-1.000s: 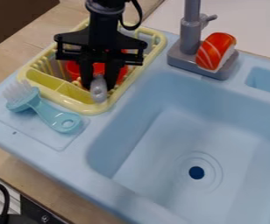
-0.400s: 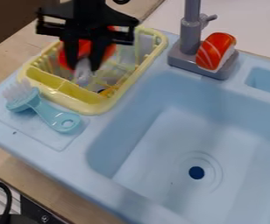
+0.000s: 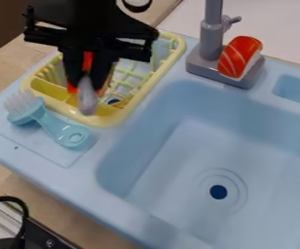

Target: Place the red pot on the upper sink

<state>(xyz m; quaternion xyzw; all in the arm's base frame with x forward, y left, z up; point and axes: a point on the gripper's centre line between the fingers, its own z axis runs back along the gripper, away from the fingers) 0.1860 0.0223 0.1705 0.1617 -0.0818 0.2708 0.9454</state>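
Although the light blue brush (image 3: 61, 129) lies at the far left, on the sink's flat corner and close against the yellow rack (image 3: 107, 119), it could be knocked askew if the load swung low on that side. Just right of its bristles, the black gripper (image 3: 86, 83) hangs over the rack, closed on the grey handle of the red pot (image 3: 87, 61), whose body is mostly hidden behind the fingers. Held by that one slim handle, the pot could twist or tip under its own weight, and a loosened grip would drop it into the rack. How far it clears the rack walls cannot be told; if too little, carrying it rightward would snag the rim and drag the rack along. Farther right is the large blue basin (image 3: 198, 146), and past its far edge the grey faucet (image 3: 212, 41) stands beside a toy sushi piece (image 3: 239, 57). Too wide a path toward the upper sink would likely bump either one.
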